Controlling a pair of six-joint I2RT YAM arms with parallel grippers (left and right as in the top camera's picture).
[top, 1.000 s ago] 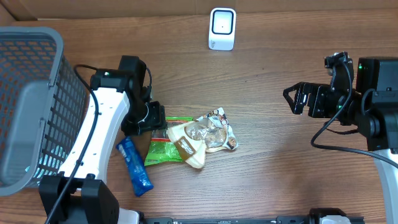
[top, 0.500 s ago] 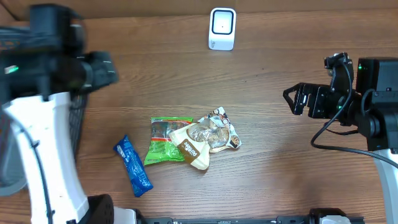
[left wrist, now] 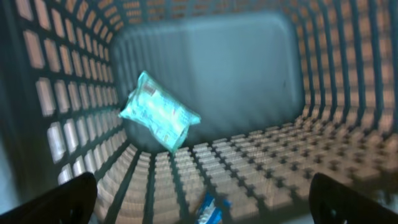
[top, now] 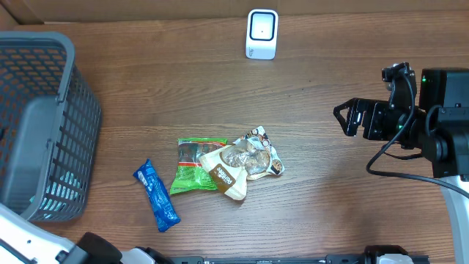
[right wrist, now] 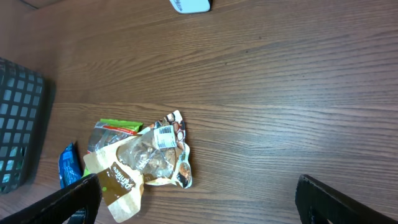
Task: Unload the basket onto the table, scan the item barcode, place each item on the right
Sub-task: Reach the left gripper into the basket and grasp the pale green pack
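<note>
— The surface?
— Brown wood grain, smooth, matt.
— And the basket at the left edge?
— Dull grey plastic lattice. The scanner at top centre is glossy white plastic. In the middle, the blue wrapper, green packet and tan pouch are shiny, crinkled film.

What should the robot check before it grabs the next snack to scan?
1. Left end effector open and empty: ok.
2. Teal packet inside the basket: ok.
3. Right end effector open and empty: ok.
4. Scanner with nothing in front of it: ok.
5. Blue packet lying apart from the other snacks: ok.
6. Tan bag clear of the green packet: not ok, it lies partly over it.
</note>
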